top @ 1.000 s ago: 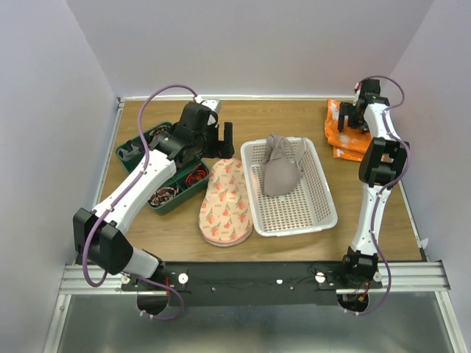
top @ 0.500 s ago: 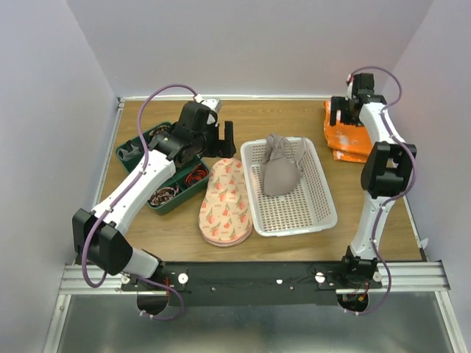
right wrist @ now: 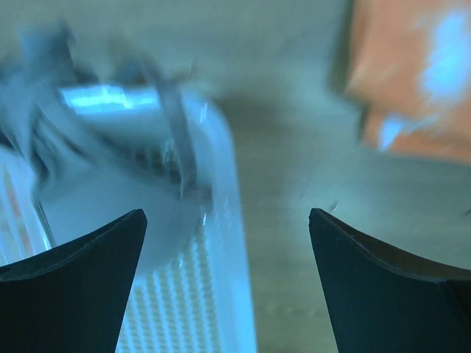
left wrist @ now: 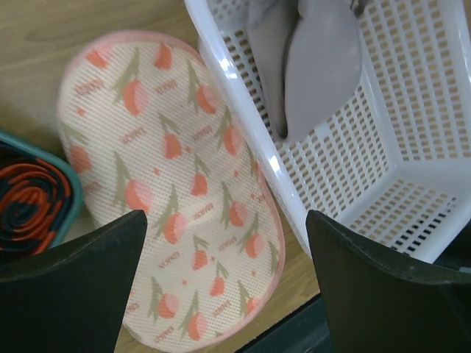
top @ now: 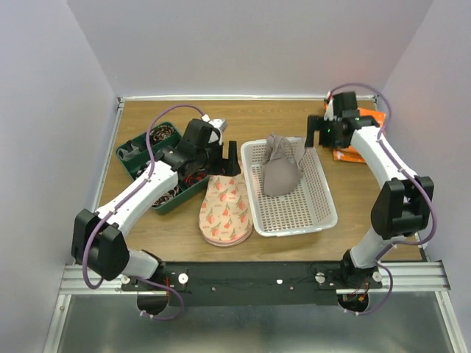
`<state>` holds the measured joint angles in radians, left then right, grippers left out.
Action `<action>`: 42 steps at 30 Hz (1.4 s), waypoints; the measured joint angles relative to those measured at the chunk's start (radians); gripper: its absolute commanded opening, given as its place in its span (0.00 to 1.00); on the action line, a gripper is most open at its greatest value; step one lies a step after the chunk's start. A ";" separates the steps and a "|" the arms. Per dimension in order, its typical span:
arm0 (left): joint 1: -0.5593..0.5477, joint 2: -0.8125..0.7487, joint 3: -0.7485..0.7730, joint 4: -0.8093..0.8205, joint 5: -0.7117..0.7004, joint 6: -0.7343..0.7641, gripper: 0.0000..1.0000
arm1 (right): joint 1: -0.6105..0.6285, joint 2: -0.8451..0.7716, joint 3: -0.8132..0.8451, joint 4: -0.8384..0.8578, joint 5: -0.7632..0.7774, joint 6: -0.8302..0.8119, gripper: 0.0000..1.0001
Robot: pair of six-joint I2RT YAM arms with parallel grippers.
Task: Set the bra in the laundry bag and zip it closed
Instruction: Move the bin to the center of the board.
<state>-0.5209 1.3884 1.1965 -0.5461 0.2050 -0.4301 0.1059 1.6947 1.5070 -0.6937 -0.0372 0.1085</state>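
Left tool [top: 221,160] and right tool [top: 319,138] gaped empty; the bra [top: 282,170], soft and floppy in the basket [top: 324,213], probably wanted pinching at its bunched top.

There is one taupe bra [top: 282,170], one pink tulip-print laundry bag [top: 225,206], one white perforated basket [top: 296,211], one dark green compartment tray [top: 122,156] and one orange-and-white cloth [top: 343,153], on one wooden desk [top: 257,118]. Two robot arms are in view, making two two-fingered tools: the left end effector [left wrist: 224,218] and the right end effector [right wrist: 227,215]. The coiled cables in the tray are too bunched to count.
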 measured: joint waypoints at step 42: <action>-0.148 0.549 0.462 0.072 -0.114 -0.302 0.00 | 0.009 -0.506 -0.237 -0.106 -0.127 0.224 1.00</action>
<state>-0.6685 1.9369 1.6585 -0.4740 0.0914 -0.7322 0.1146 1.1885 1.2705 -0.8001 -0.1638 0.3325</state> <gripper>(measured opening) 0.167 0.998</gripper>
